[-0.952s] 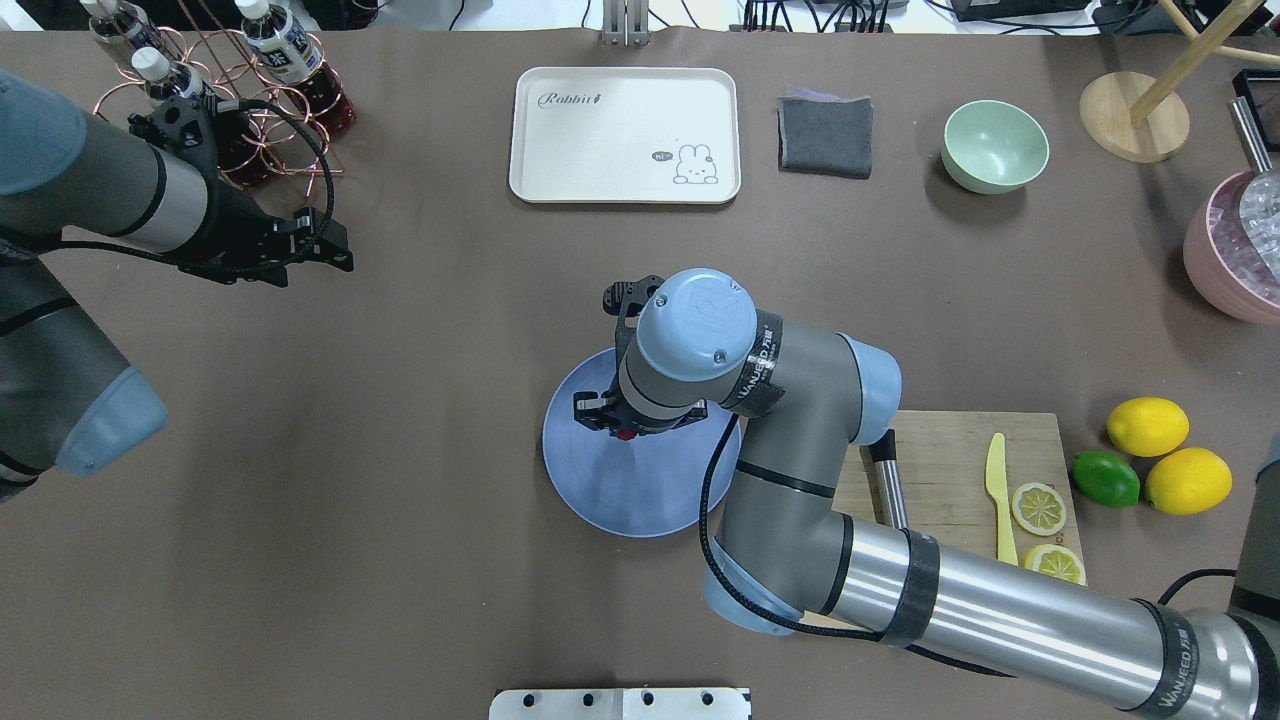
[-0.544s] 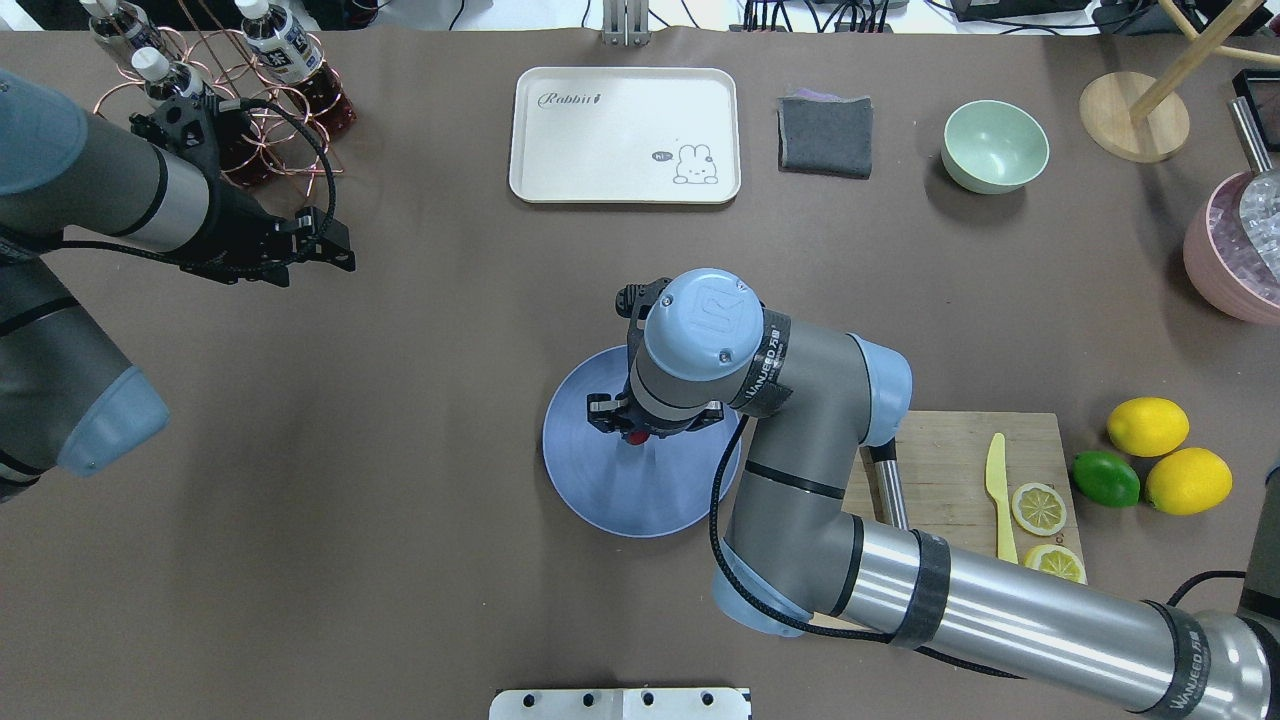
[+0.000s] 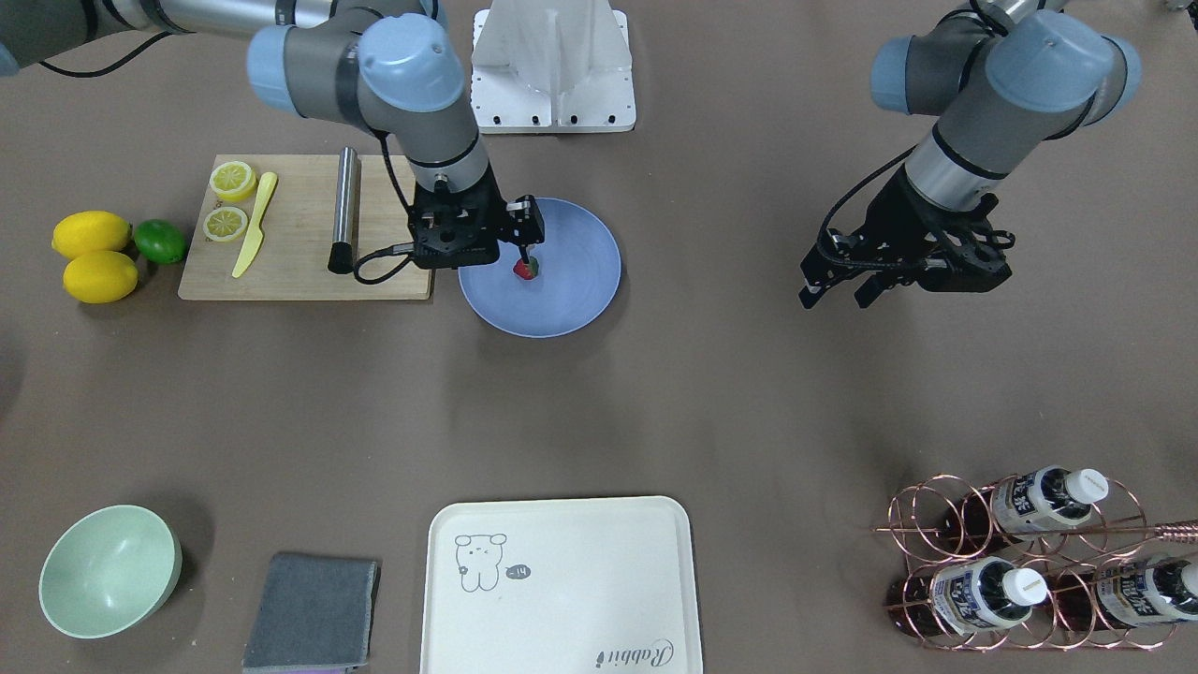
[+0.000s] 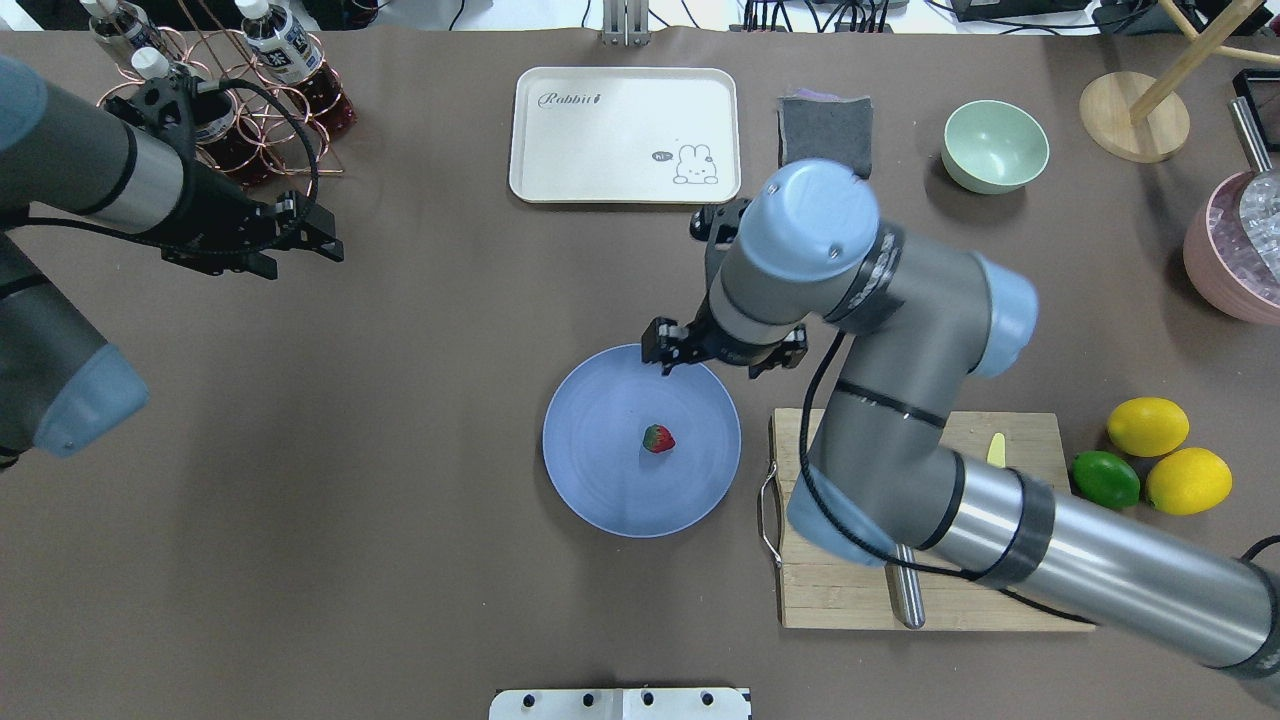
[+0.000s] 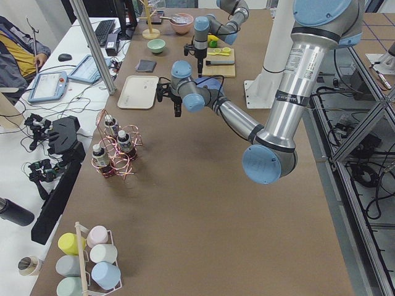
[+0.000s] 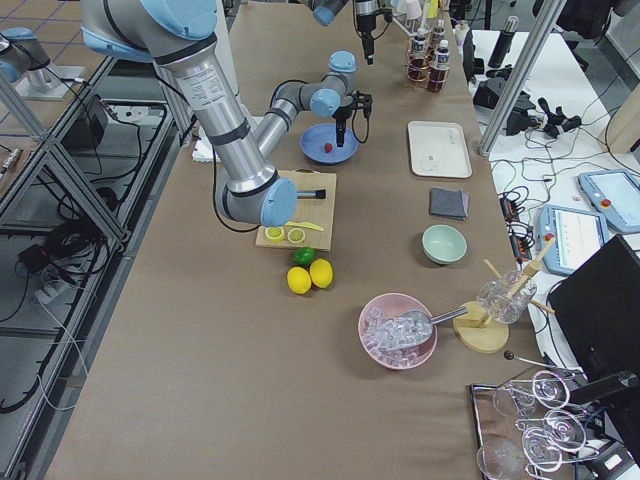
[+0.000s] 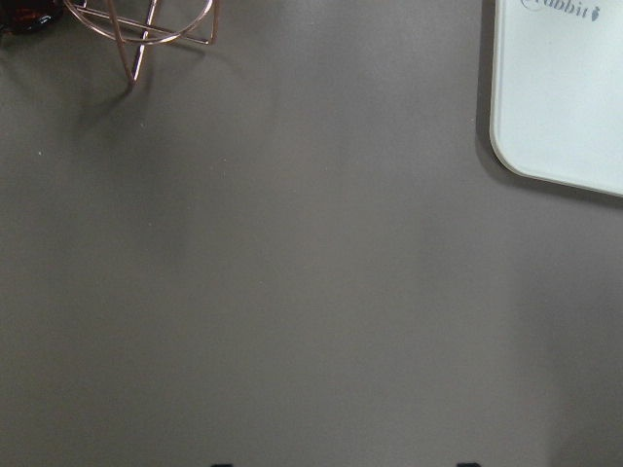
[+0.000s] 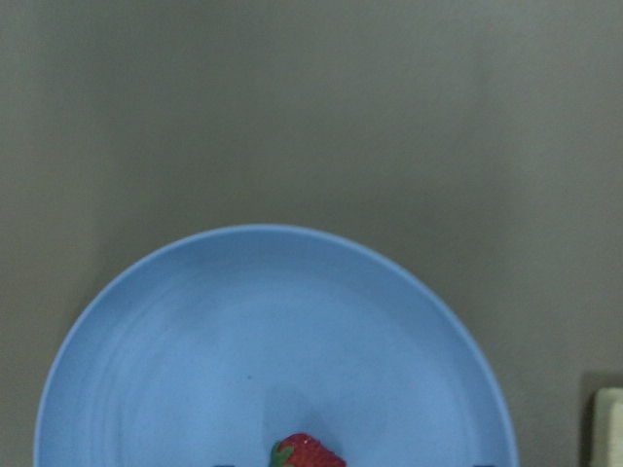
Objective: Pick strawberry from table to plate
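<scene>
The strawberry [image 4: 658, 438] [image 3: 526, 270], small and red with a green cap, lies on the blue-lavender plate [image 4: 600, 480] [image 3: 576, 290] near the middle of the table. My right gripper [image 4: 720, 362] hangs open above the plate's far part, clear of the berry. In the right wrist view the strawberry [image 8: 307, 453] sits at the bottom edge on the plate [image 8: 243, 331], with only the two fingertips peeking in, wide apart. My left gripper [image 4: 330, 245] [image 3: 836, 292] hovers open and empty over bare table at the far left, near the bottle rack.
A wooden cutting board [image 4: 850, 600] with a steel rod, a yellow knife and lemon slices lies right of the plate. Two lemons [image 4: 1148, 426] and a lime [image 4: 1105, 478] sit beyond it. A cream tray [image 4: 625, 135], grey cloth [image 4: 826, 125], green bowl [image 4: 995, 146] and copper bottle rack [image 4: 250, 110] line the far side.
My right gripper has let go of the strawberry, risen and drawn toward the plate's far rim; the berry now lies bare on the plate. The left arm rose slightly.
</scene>
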Robot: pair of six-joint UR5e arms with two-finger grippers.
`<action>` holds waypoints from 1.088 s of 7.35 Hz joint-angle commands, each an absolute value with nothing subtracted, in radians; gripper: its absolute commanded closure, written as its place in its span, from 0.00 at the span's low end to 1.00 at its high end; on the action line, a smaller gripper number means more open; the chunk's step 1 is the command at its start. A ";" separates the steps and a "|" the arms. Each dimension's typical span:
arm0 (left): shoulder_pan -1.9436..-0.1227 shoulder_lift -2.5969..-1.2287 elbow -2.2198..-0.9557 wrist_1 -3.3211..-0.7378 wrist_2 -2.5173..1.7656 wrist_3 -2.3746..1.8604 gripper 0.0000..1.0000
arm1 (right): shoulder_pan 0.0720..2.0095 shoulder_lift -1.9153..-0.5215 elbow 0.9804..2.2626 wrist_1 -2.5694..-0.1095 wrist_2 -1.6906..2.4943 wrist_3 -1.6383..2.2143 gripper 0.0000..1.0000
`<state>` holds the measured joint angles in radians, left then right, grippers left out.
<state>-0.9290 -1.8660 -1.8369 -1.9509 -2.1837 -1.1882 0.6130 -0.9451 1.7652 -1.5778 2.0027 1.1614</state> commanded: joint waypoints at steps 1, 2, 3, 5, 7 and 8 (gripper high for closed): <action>-1.096 -1.835 -1.845 -1.845 -2.320 -0.927 0.17 | 0.861 -1.036 1.831 -1.655 2.152 0.859 0.00; -1.158 -1.759 -1.847 -1.798 -2.335 -0.711 0.16 | 0.965 -1.130 1.833 -1.655 2.190 0.683 0.00; -1.214 -1.677 -1.841 -1.795 -2.338 -0.510 0.16 | 1.085 -1.232 1.839 -1.654 2.228 0.488 0.00; -1.399 -1.579 -1.800 -1.694 -2.454 -0.140 0.03 | 1.329 -1.415 1.813 -1.670 2.293 0.120 0.00; -1.537 -1.525 -1.763 -1.556 -2.479 0.166 0.03 | 1.467 -1.518 1.775 -1.704 2.290 -0.134 0.00; -1.577 -1.519 -1.743 -1.530 -2.473 0.242 0.03 | 1.504 -1.540 1.711 -1.695 2.292 -0.226 0.00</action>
